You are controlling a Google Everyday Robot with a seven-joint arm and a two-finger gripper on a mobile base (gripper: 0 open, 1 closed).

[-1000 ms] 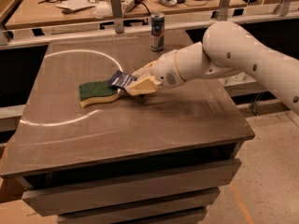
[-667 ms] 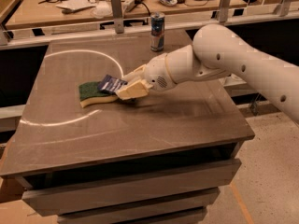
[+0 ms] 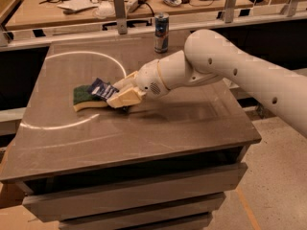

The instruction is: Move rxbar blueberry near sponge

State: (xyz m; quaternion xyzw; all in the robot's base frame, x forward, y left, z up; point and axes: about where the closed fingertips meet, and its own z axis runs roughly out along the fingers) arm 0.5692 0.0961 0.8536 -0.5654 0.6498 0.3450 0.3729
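Camera view shows my hand [image 3: 123, 96] low over the desk [image 3: 158, 128], left of centre, with its fingers opening to release the bar [image 3: 100, 87]. The bar sticks out to the left of the fingers, tilted, its free end up. That end overlaps the right end of the sponge [image 3: 82, 96], which lies flat on the desk. I cannot tell whether the wrapper rests on the green top or hangs just above it. I judge the carrying is done and the step in hand is the set-down. To do it well, I should let the bar settle onto bare desk just beside the sponge rather than on top of it. I should let go with the hand kept low, since a flat, light packet can slide or flip if dropped. I should then lift clear, up and away from the sponge, so that my fingers do not drag either thing. The can [image 3: 161, 31] stands well apart at the far edge and should not matter.
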